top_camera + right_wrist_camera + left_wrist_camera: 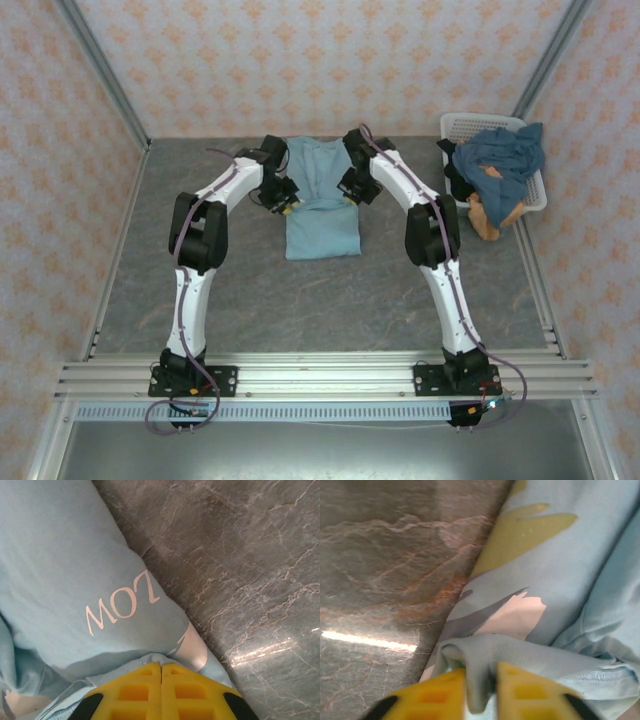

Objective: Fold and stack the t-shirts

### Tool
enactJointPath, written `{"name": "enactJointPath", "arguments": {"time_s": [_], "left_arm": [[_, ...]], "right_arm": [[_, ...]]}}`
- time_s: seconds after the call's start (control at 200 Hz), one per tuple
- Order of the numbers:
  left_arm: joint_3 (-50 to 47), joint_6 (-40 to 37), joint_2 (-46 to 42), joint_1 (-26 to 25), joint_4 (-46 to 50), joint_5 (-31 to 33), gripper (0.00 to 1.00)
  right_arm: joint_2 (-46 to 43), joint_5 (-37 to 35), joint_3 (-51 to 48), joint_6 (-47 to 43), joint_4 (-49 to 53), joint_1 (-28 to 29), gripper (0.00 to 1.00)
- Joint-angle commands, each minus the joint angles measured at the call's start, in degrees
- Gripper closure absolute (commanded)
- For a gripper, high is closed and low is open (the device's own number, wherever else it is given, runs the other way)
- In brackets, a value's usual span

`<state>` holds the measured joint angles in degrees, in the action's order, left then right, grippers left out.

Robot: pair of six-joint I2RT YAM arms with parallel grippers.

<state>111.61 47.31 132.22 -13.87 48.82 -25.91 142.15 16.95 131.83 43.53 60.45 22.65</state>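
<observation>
**Asker:** Sky-blue t-shirt (pixel 322 228), then: where is it lying against your jaws?

**Me:** It is lying flat on the grey marbled table (pixel 300 300), toward the far side, and I am gripping it at both edges. My left gripper (pixel 283 197) is pinching a raised fold of its left edge. The cloth is sitting between my yellow fingers (pixel 437 697), so they are standing narrowly apart.

**Asker:** And the right?

**Me:** My right gripper (pixel 352 187) is biting the right edge just below the white letters (pixel 122 607), with the jaws pressing almost flat together on the thin hem.

**Asker:** The other shirts?

**Me:** The slate-blue t-shirt (pixel 505 155) and the orange-tan t-shirt (pixel 492 215) are spilling over the white basket (pixel 462 125) in the far right corner, well apart from both my grippers.
</observation>
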Motion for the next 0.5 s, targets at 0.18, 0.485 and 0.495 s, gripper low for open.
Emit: {"name": "enactJointPath", "arguments": {"time_s": [0.18,0.485,0.495], "left_arm": [[-1.7,-2.1,-7.5,0.7,-0.4,4.2,0.45],[-23.8,3.7,-18.5,0.4,-13.5,-3.8,0.8],[-24.0,4.0,-18.4,0.4,-13.8,-4.1,0.81]], "right_arm": [[-3.0,-1.2,2.6,-4.7,-0.2,-1.9,0.5],[-21.2,3.2,-26.3,1.7,-15.2,-1.8,0.65],[-21.7,3.5,-27.1,2.0,-15.6,-1.7,0.66]]}}
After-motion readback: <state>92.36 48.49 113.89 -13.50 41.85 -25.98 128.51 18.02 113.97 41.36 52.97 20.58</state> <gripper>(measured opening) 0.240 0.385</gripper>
